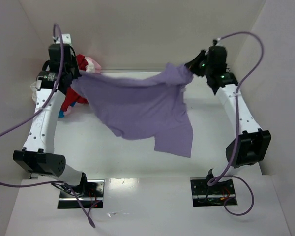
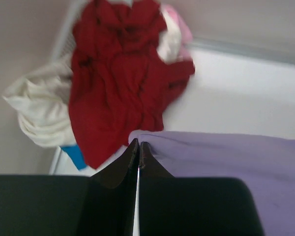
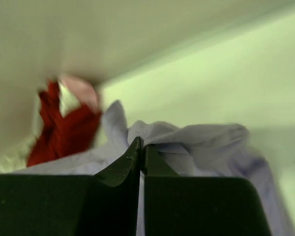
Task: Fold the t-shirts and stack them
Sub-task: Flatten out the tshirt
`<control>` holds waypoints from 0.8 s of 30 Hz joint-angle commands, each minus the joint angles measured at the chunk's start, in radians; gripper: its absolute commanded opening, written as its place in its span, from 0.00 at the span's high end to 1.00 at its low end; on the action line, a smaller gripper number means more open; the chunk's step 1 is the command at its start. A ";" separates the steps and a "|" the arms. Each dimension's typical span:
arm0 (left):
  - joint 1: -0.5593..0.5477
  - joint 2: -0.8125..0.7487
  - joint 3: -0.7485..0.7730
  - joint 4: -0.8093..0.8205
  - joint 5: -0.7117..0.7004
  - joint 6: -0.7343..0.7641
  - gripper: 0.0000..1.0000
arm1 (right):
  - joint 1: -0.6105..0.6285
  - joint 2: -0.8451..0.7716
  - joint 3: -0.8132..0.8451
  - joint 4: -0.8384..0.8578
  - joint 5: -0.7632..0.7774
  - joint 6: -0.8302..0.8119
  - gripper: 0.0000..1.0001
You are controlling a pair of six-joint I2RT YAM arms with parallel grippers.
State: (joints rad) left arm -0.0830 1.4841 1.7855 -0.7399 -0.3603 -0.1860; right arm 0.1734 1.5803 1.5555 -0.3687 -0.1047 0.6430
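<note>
The lavender-purple t-shirt hangs stretched in the air between both grippers, its lower part drooping toward the table. My left gripper is shut on its left corner; in the left wrist view the gripper pinches the purple cloth. My right gripper is shut on the right corner; in the right wrist view the gripper grips bunched purple cloth. The red t-shirt, white t-shirt and pale pink t-shirt lie heaped at the far left corner.
White walls enclose the table on the left, back and right. A small blue item lies under the heap. The heap also shows in the top view behind the left arm. Purple cables loop from both arms.
</note>
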 commanded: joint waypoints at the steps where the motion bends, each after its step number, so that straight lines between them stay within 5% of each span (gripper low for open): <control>1: 0.020 0.034 0.190 0.062 0.005 0.034 1.00 | -0.040 -0.042 0.185 -0.047 0.014 -0.068 1.00; 11: 0.038 0.068 0.423 0.042 -0.016 0.068 1.00 | -0.175 -0.131 0.465 -0.061 0.039 -0.147 1.00; 18: 0.038 -0.007 0.469 0.042 0.030 0.059 1.00 | -0.175 -0.265 0.465 -0.052 0.048 -0.169 1.00; 24: 0.038 -0.185 0.313 0.042 0.069 0.059 1.00 | -0.175 -0.458 0.335 -0.055 0.030 -0.178 1.00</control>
State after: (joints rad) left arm -0.0528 1.4128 2.1338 -0.7380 -0.3069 -0.1345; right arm 0.0021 1.2327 1.9186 -0.4568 -0.0841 0.4927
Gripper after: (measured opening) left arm 0.009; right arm 0.019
